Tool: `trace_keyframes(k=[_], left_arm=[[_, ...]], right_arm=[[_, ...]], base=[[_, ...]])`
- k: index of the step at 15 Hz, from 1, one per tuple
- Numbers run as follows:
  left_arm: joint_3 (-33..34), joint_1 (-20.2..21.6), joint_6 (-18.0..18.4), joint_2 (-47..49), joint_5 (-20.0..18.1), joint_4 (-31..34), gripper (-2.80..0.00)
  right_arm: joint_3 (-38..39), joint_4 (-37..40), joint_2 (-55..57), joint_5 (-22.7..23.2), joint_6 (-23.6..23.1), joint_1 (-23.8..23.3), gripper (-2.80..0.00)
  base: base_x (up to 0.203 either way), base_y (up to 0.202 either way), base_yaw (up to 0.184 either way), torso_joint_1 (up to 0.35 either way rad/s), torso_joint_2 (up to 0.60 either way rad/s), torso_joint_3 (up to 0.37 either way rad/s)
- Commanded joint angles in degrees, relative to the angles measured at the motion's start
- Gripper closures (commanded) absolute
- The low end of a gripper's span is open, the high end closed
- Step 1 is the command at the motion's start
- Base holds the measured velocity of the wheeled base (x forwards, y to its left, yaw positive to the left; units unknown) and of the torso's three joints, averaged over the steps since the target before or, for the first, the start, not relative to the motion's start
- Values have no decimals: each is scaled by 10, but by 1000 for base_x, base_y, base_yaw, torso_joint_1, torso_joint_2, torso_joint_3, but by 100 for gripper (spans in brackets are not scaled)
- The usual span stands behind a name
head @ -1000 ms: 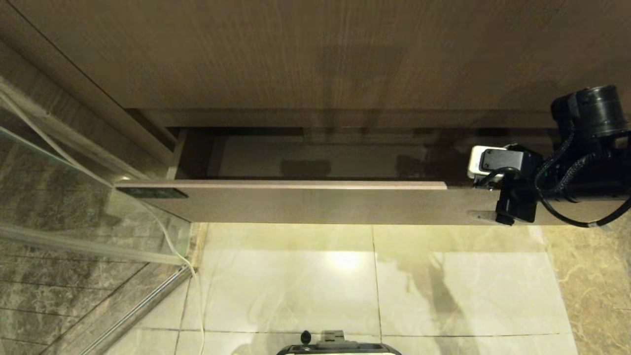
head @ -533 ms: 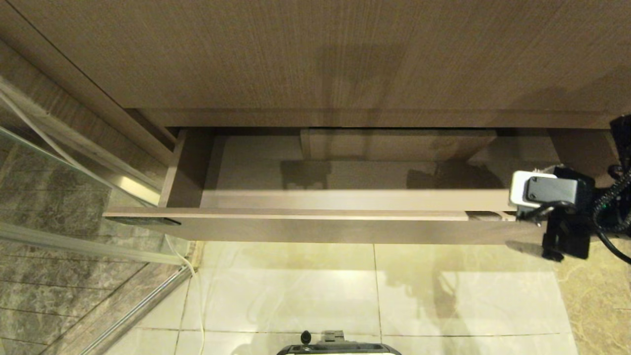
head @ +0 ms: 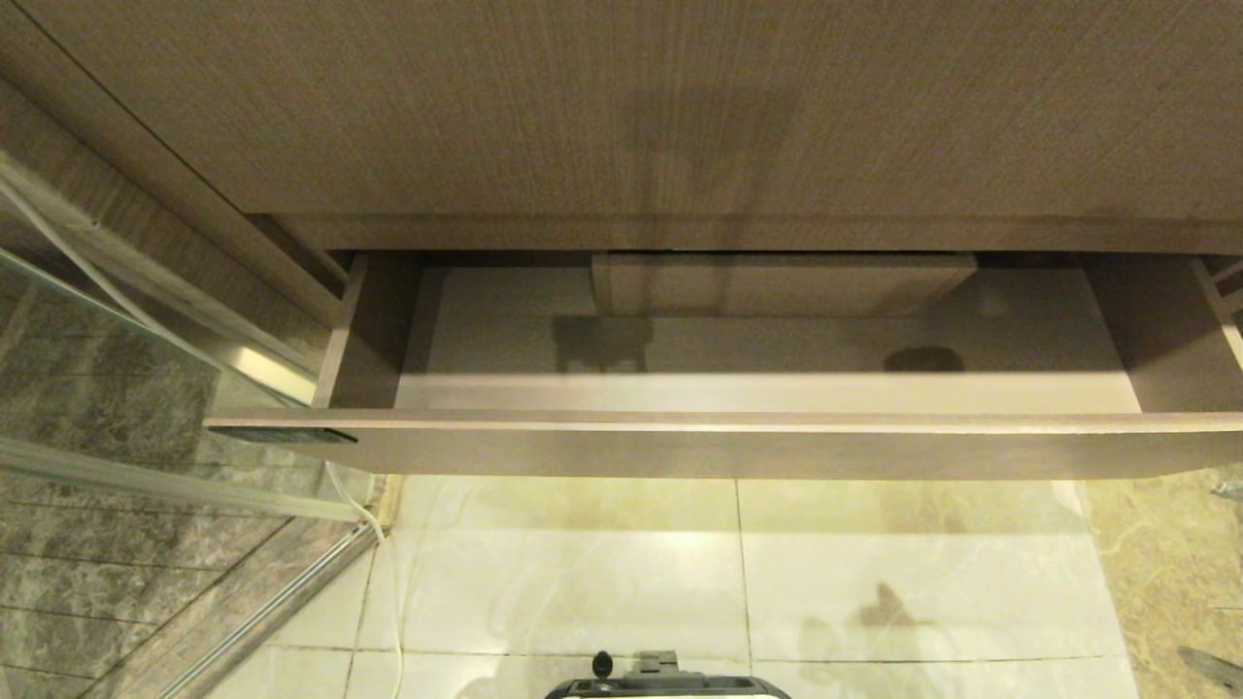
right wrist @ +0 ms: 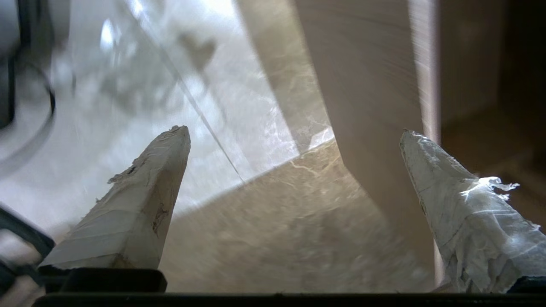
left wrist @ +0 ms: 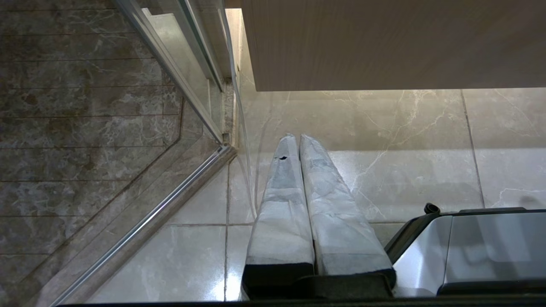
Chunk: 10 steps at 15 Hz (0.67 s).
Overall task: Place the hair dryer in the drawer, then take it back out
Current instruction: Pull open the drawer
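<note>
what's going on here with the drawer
The drawer stands pulled open and nothing lies in the part that shows; no hair dryer is in any view. The right gripper is open and empty, beside the drawer front above the floor tiles. The left gripper is shut and parked, pointing at the floor by the glass shower door.

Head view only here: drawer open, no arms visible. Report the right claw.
Observer: The right claw is open and empty, near the front panel of the drawer.
Operator: Now the left one.
Observer: The left claw is shut, pointing down at the floor tiles.
Operator: Find the hair dryer.
Observer: Neither wrist view shows it.
</note>
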Motion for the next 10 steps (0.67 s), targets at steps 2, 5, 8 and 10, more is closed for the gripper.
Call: trace_keyframes(k=[2, 5, 8, 10], left_arm=[[1, 0, 0, 0, 0, 0, 0], [0, 0, 0, 0, 0, 0, 0], [0, 0, 0, 0, 0, 0, 0], [1, -1, 0, 0, 1, 0, 0]], right_arm=[[4, -16, -66, 0, 201, 0, -280], [28, -22, -109, -5, 304, -5, -280], [25, -40, -107, -5, 305, -6, 0], [26, -48, -107, -5, 327, -10, 0]], base=[[0, 0, 0, 0, 0, 0], [0, 0, 0, 0, 0, 0], [0, 0, 0, 0, 0, 0], [0, 0, 0, 0, 0, 0]])
